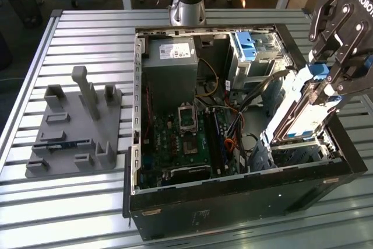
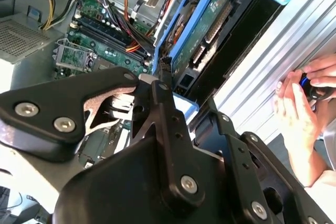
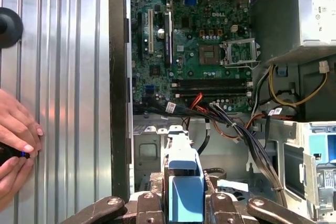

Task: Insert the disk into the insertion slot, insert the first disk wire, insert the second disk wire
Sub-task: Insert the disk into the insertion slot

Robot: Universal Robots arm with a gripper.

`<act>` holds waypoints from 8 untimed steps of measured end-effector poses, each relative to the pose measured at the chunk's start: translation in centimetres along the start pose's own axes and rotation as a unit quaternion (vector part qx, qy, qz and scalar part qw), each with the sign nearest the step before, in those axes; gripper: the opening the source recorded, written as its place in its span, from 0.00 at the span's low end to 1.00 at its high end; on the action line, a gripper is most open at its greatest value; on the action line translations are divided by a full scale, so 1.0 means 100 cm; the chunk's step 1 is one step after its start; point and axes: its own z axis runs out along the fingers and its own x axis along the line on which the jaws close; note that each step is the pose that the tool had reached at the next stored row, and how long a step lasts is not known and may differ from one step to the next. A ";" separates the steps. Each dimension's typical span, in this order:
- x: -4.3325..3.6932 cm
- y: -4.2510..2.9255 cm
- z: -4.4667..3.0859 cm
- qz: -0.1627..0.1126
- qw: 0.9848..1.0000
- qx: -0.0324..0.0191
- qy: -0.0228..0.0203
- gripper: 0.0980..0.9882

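Hand (image 1: 324,90) clamped on tilted disk (image 1: 293,116), above slot (image 1: 267,150)

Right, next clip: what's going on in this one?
The arm's gripper is clamped on the disk, gripping its blue-tabbed end. The disk stands tilted, its lower end at the insertion slot on the exterior view's right of the open computer case, not yet lying flat. A person's hands rest on the table beside the case.
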 end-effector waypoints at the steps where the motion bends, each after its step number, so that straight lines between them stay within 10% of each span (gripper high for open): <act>1: 0.0000 -0.0001 0.0000 0.003 1.000 0.000 0.000 0.30; 8: 0.0000 -0.0019 0.0005 0.013 1.000 -0.005 0.000 0.30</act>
